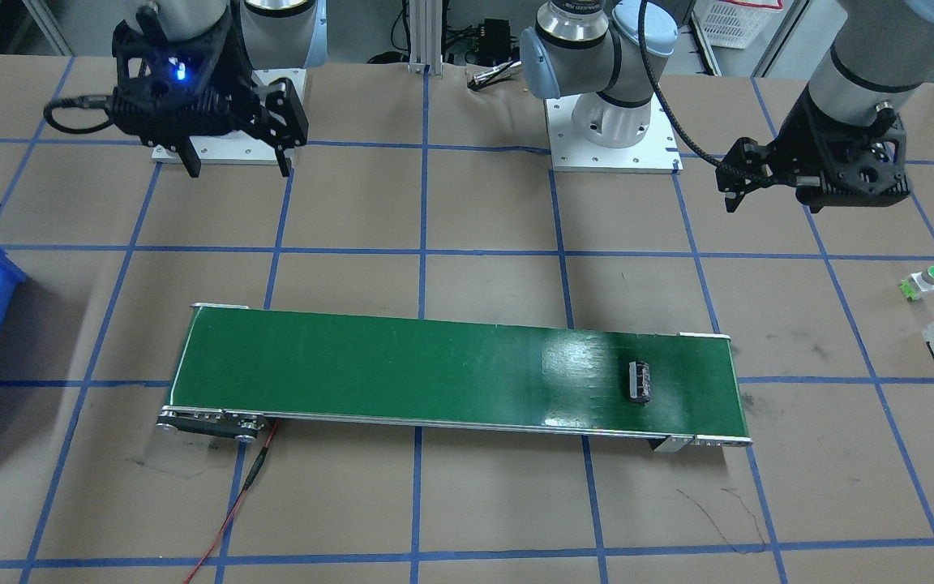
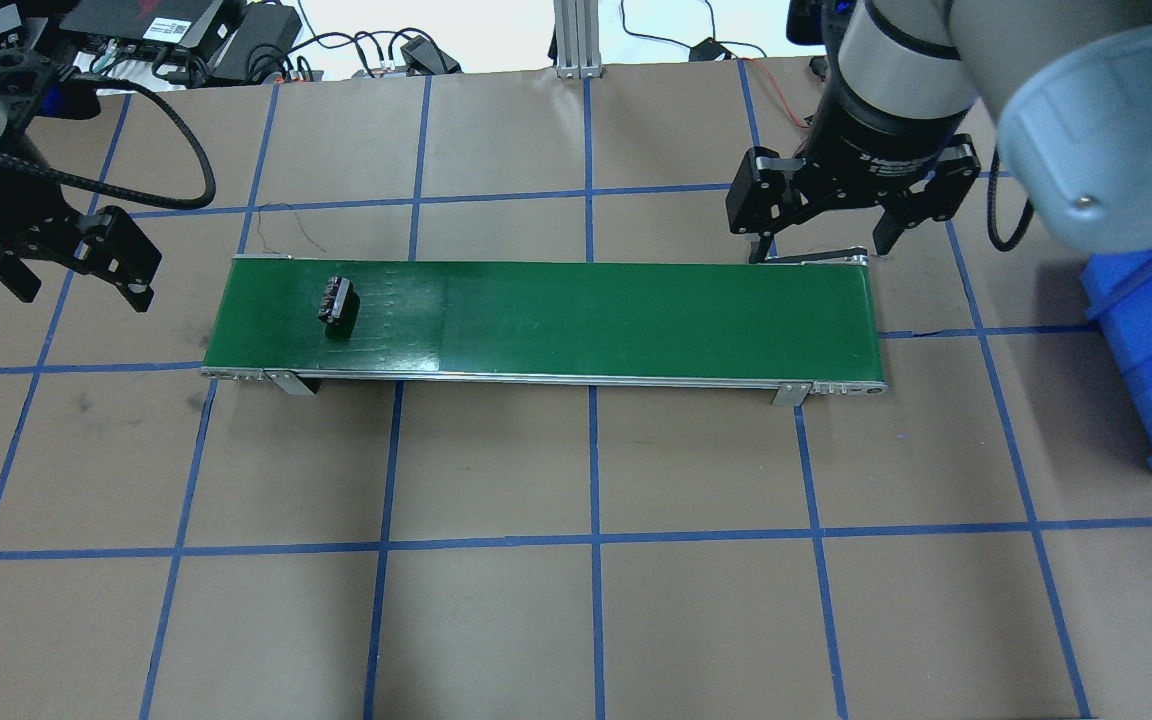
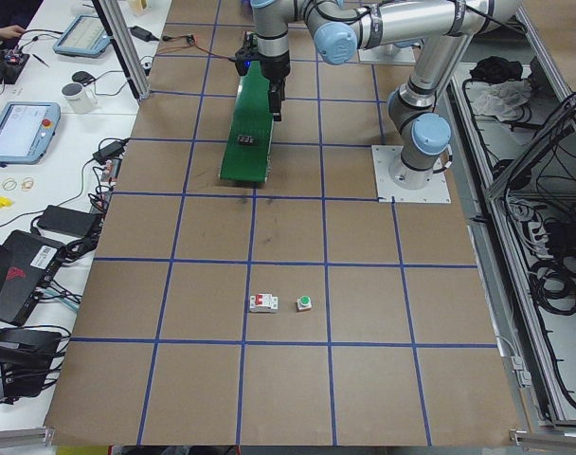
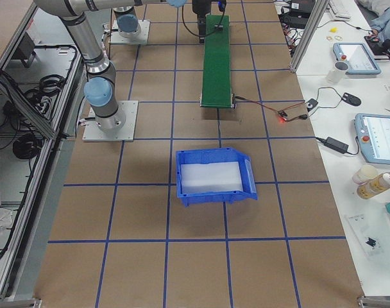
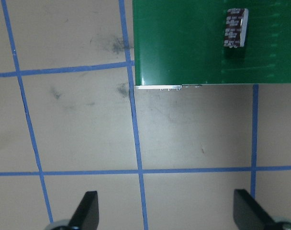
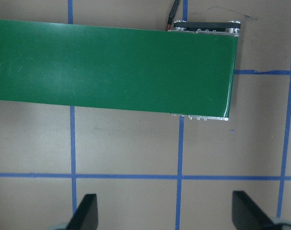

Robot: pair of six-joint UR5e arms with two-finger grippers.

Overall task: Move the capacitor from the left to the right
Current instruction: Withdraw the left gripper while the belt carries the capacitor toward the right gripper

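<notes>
A: Capacitor (image 2: 338,303) is lying on the green belt (image 2: 586,315), at the end nearest the counter's (image 2: 586,600) left edge, and nothing is touching it.

B: The left pincer (image 5: 165,211) is the near one here. Its fingers are wide apart and empty, and it hangs over bare counter just off that belt end.

A: So from that pincer the part lies inward, toward the counter's middle?

B: Right, and its long axis runs across the belt, slightly skewed. In the wrist view the fingers line up to close across that axis, so I'd judge little wrist turn is needed.

A: And the right pincer (image 6: 164,211)?

B: Also apart and empty, by the belt's other end toward the right edge, well apart from the capacitor
</notes>
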